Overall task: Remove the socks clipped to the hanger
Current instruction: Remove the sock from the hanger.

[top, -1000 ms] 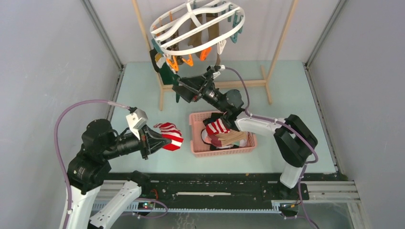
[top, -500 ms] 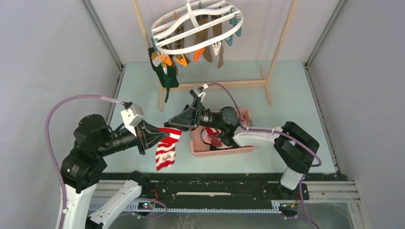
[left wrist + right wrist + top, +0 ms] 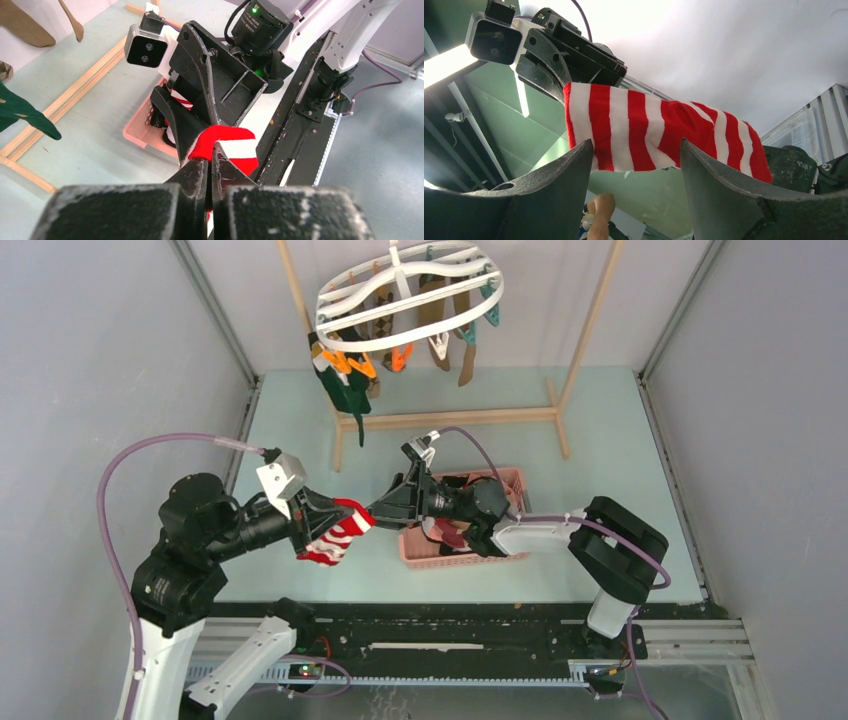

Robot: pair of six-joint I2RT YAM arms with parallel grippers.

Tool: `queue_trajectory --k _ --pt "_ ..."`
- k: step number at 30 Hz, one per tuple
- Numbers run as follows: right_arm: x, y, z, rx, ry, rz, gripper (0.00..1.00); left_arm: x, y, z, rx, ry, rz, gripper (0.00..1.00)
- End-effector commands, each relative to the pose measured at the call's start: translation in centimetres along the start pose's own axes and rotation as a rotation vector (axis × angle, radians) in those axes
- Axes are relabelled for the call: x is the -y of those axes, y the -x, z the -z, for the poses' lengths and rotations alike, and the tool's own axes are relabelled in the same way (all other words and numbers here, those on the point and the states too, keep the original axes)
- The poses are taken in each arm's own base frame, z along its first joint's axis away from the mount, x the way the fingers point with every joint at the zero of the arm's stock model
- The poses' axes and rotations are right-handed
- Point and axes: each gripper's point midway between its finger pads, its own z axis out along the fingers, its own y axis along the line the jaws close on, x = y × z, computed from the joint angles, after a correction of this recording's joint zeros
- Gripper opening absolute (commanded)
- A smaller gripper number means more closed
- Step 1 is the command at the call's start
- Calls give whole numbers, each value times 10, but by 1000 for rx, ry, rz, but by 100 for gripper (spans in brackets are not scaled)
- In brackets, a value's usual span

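Pinching striped sock (image 3: 236, 144), left claw (image 3: 209, 156); right claw (image 3: 636, 150) agape beside

Bright, even overhead light; only soft shadows on the bench (image 3: 600, 420). Right wrist view glares white up top. Left tool (image 3: 210, 152) goes blurry close to the lens.
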Motion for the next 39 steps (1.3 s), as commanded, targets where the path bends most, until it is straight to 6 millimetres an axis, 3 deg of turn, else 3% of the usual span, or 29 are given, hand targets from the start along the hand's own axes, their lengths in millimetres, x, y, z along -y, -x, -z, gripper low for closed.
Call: queue_trajectory --k 1,5,9,19,22,27,35,39 --pt "-31 -1 -2 -9 87 45 73 -5 26 1 69 19 -76 0" --pt "-27 -8 -2 -39 61 60 83 -6 35 2 91 26 -86 0" --pt "-4 -7 -2 -21 -71 103 90 -5 46 2 114 23 -83 0" --pt "-18 31 -13 96 -85 207 82 8 44 5 123 -16 -12 0" --pt "-21 28 -22 70 -65 217 80 12 43 8 128 -25 14 0" --pt "-11 18 -27 18 -115 265 70 16 52 11 148 -35 28 0" --pt "15 -12 -20 -103 -248 453 76 20 60 13 162 -51 23 0" --pt "3 -4 -26 -53 -211 530 75 22 60 13 160 -59 36 0"
